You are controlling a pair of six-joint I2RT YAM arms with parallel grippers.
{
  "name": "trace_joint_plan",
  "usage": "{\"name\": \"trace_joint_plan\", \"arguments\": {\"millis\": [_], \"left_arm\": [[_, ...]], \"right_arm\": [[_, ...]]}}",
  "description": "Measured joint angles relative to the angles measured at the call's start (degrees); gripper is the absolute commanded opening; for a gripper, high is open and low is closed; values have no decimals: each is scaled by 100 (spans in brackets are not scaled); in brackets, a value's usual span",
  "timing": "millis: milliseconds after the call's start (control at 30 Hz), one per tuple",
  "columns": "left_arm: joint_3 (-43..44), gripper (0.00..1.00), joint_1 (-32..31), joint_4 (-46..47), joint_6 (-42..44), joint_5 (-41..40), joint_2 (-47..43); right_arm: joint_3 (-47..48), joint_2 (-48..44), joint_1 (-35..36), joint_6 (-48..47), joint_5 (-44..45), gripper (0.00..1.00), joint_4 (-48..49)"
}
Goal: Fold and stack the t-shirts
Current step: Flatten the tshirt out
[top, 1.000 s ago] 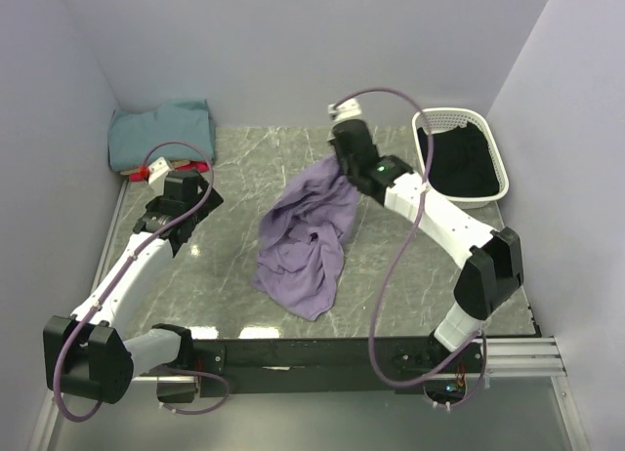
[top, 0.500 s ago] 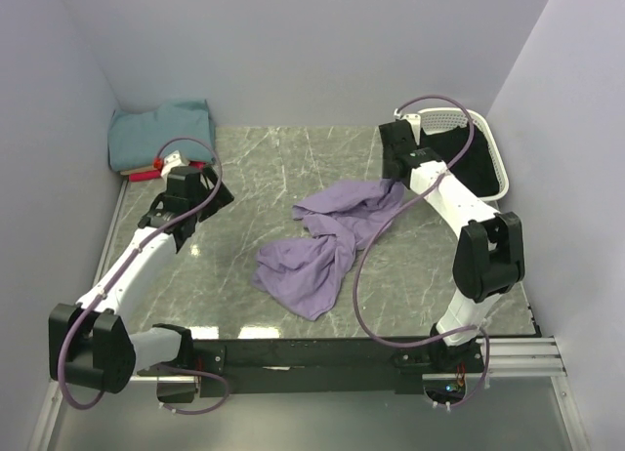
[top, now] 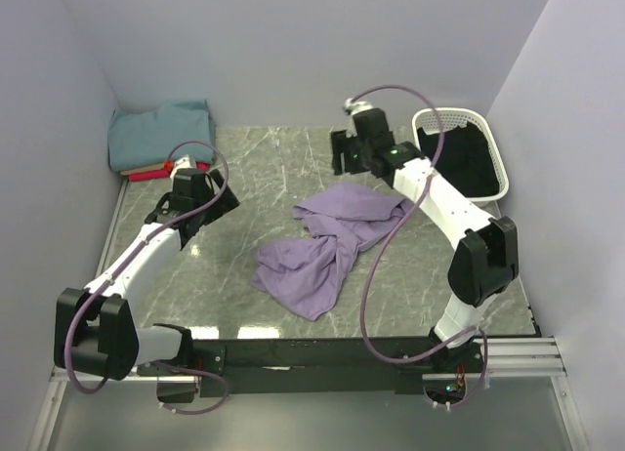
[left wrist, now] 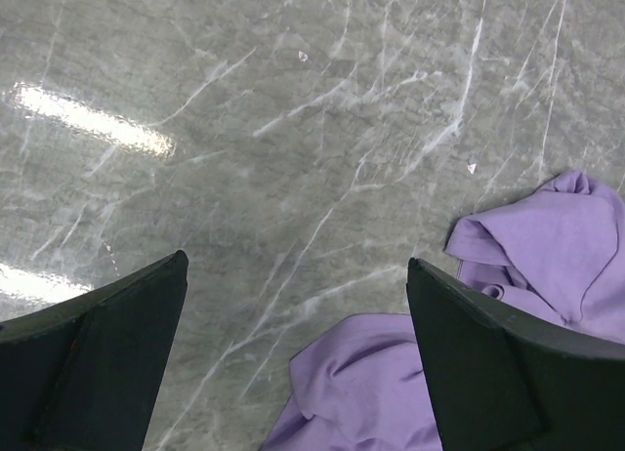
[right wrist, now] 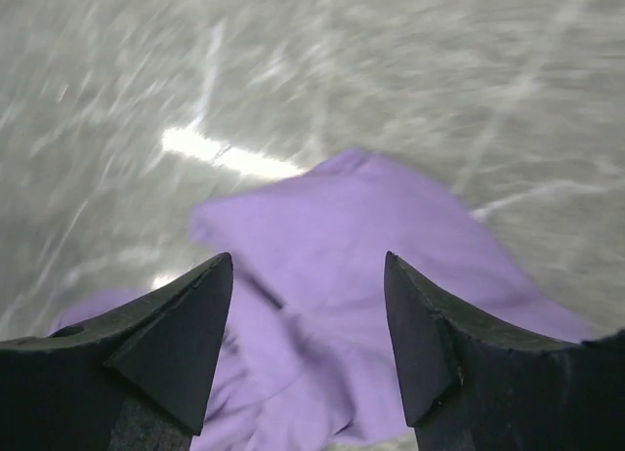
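Note:
The lavender t-shirt lies crumpled in a loose heap on the marble table, with nothing holding it. My right gripper hovers open just behind its far edge; in the right wrist view the cloth shows below and between the spread jaws, apart from them. My left gripper stands open to the shirt's left, over bare table, with purple folds at its right finger. A folded teal t-shirt rests on tan and red ones in the back left corner.
A white basket with dark cloth inside sits at the back right. Grey walls close in the left, rear and right sides. Thin purple cables loop off both arms.
My right gripper has opened and let go of the lavender shirt, which dropped onto the table. The right arm swung right, then back to the rear middle. The left arm crept slightly rightward.

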Motion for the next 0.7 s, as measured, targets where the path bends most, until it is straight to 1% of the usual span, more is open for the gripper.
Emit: {"name": "trace_joint_plan", "arguments": {"millis": [100,233,400,567,700], "left_arm": [[0,100,0,20,11,46,83],[0,99,-2,31,28,48,94],[0,99,-2,59,28,50,96],[0,99,-2,61,28,52,96],[0,99,-2,61,35,50,96]], "right_arm": [[-146,96,411,-245,-179,72,57],[-772,212,887,-614,203,72,203],[-1510,391,1012,-1027,533,71,190],[-1497,717,1014,-1222,708,71,262],[-1119,1051,1054,-1318,918,70,205]]}}
